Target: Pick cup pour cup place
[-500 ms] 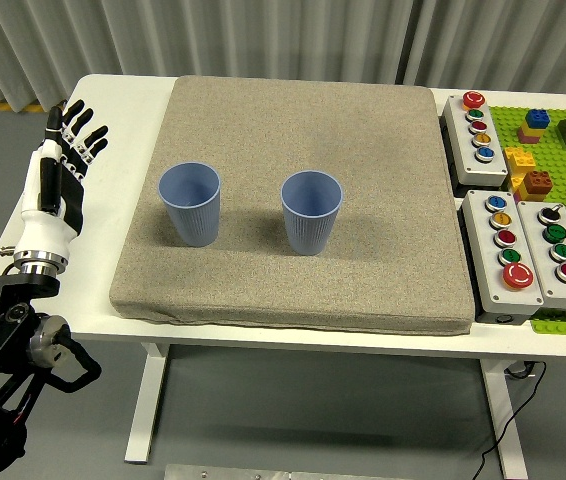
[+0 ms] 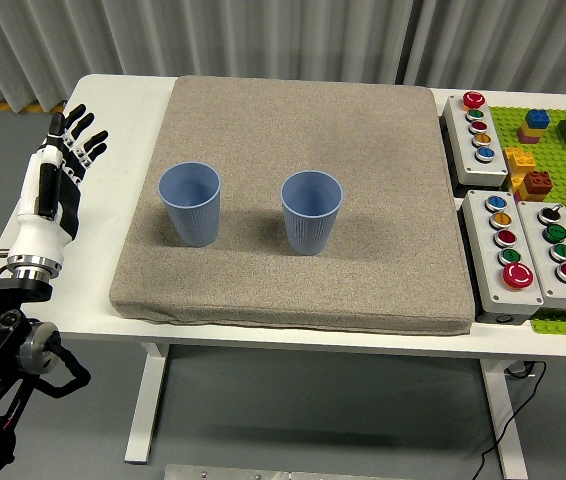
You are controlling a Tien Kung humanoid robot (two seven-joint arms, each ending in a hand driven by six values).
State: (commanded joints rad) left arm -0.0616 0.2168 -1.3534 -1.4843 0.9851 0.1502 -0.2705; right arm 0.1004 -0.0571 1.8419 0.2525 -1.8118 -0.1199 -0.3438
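A white table [image 2: 263, 338] on white legs [image 2: 151, 400] stands on a grey floor [image 2: 313, 410]. Behind its far edge hangs a pale pleated curtain [image 2: 263, 35], with a strip of yellow-and-black floor marking [image 2: 3, 104] at the upper left. A black cable [image 2: 508, 410] trails below the table's near right corner. Light is even and soft

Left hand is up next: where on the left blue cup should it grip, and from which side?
Grip the left blue cup around its ribbed wall at mid-height, coming in from its left side. It stands upright and open-topped on the grey mat, and the open left hand is over the table edge on that side. The right blue cup stands apart, so fingers should have room to wrap.
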